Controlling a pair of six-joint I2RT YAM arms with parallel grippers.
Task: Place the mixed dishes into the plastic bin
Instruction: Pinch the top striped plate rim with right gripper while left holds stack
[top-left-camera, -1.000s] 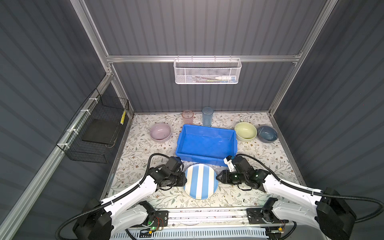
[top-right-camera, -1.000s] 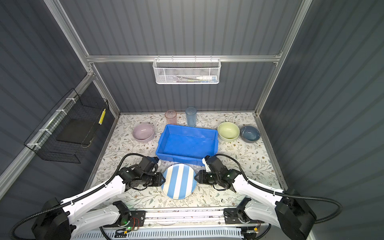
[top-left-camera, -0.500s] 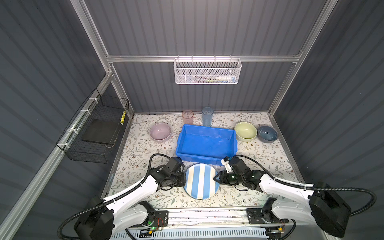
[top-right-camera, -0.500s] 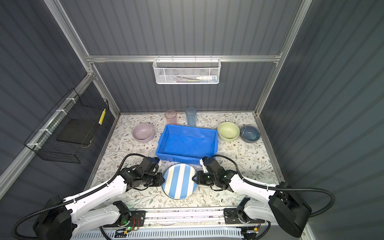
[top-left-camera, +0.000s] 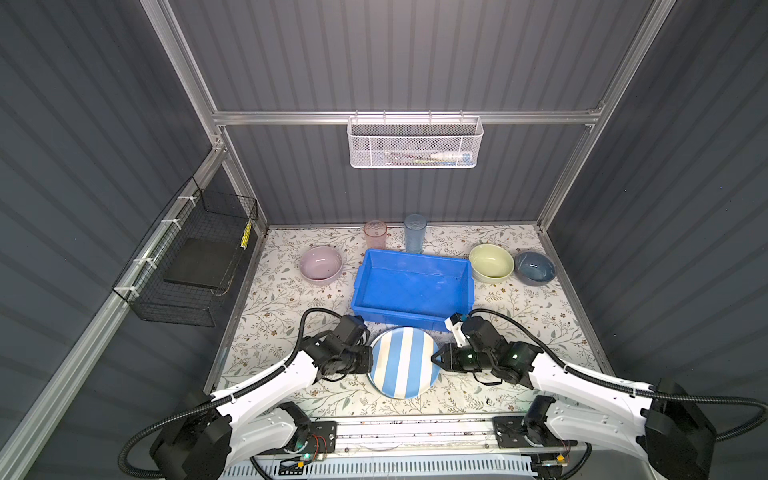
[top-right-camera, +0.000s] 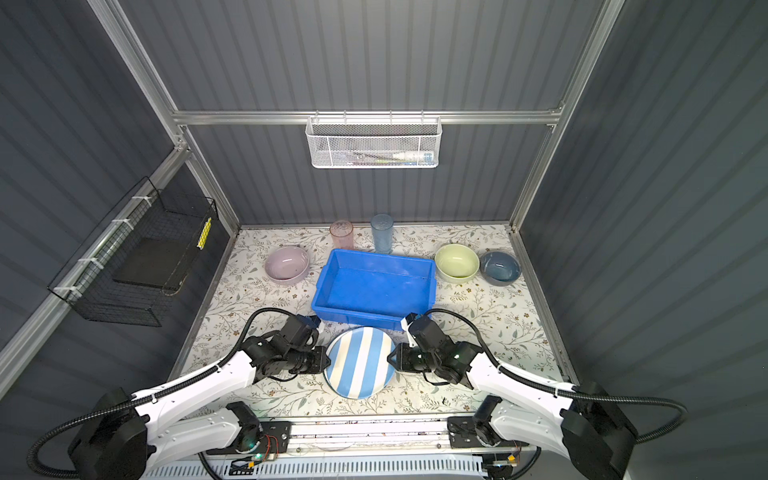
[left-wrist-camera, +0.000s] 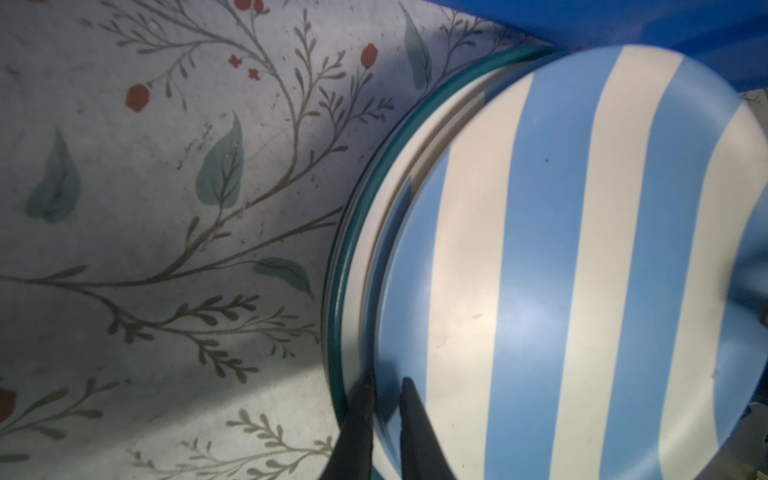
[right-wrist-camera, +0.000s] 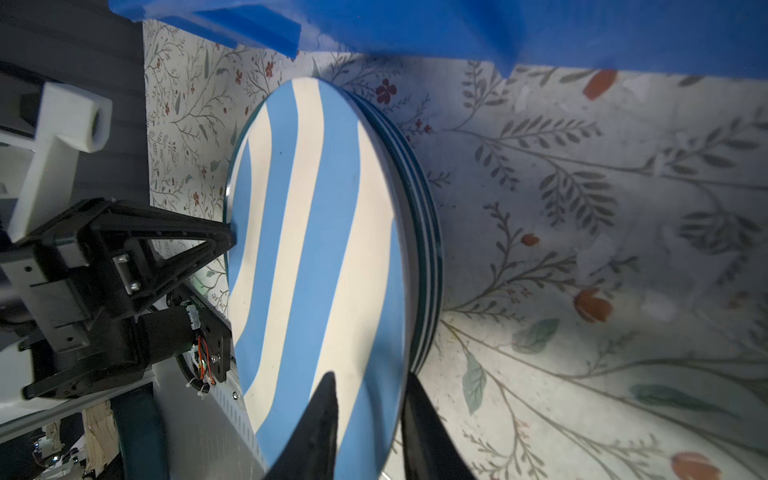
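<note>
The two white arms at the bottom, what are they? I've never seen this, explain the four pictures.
They are two robot arms with pincer grippers. Both top views look down on the flowered table; the other two pictures come from cameras on the arms' wrists. On the table stand an empty blue bin, a lilac bowl, a pale-green bowl, a dark-blue bowl, a pink tumbler and a blue tumbler. Nearest the arms lies a stack of plates with the striped plate on top. The left gripper pinches its rim; the right gripper straddles the opposite rim, but a firm grip isn't clear.
</note>
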